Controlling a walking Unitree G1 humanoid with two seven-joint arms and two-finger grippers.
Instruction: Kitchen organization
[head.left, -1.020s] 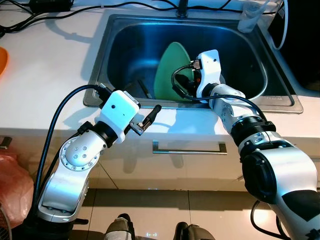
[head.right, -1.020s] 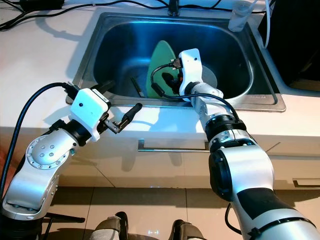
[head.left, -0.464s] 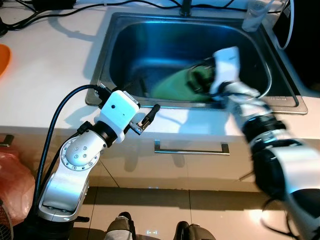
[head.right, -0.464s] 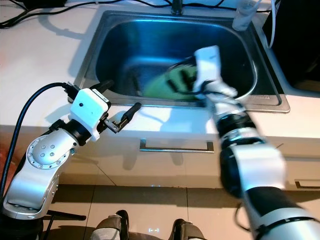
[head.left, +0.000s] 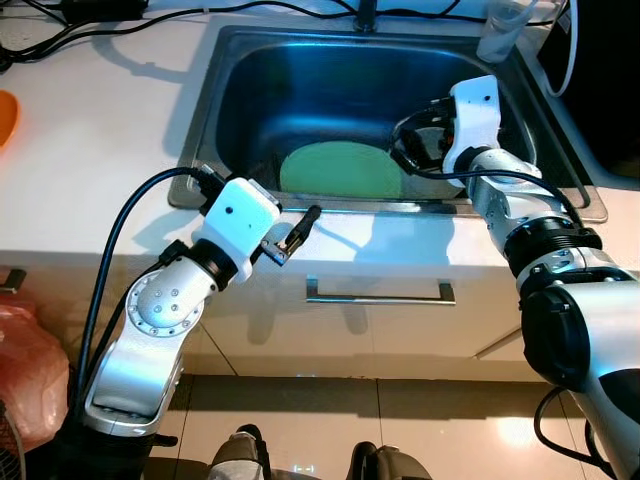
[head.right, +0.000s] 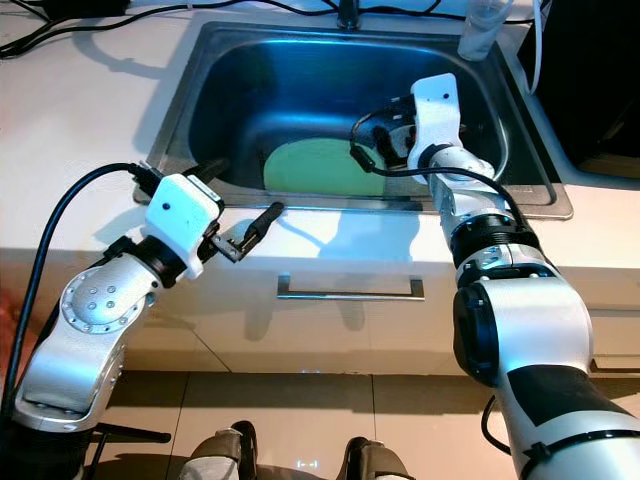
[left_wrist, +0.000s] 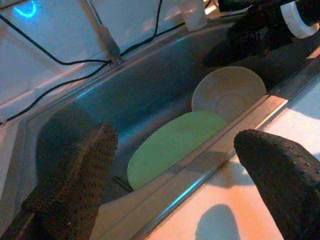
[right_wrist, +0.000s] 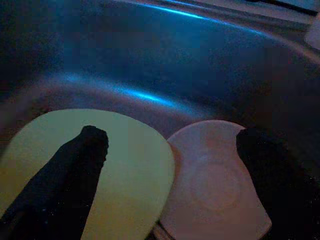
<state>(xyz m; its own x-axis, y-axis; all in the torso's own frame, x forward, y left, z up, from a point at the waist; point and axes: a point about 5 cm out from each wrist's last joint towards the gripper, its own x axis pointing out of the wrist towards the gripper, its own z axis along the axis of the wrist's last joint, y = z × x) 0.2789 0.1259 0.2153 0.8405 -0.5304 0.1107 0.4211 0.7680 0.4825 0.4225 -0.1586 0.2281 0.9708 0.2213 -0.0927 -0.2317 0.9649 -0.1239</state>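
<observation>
The green plate (head.left: 338, 170), upright 1 second ago, now lies flat in the sink (head.left: 240, 70), released; both pincers gape empty; stiff, slippery, best gripped by its rim.

Sink (head.left: 230, 90): brushed stainless steel, dull sheen with blue reflections. Green plate (head.left: 340, 170): smooth, matt, looks plastic. Pale bowl (left_wrist: 227, 95): smooth, slightly glossy. Worktop (head.left: 90, 170): smooth white, satin. Left claw (left_wrist: 175, 185) pads: black, rough knurled texture. Arm shells: glossy white plastic and silver metal. Drawer handle (head.left: 380, 296): polished metal. Floor tiles (head.left: 330, 410): glossy.
</observation>
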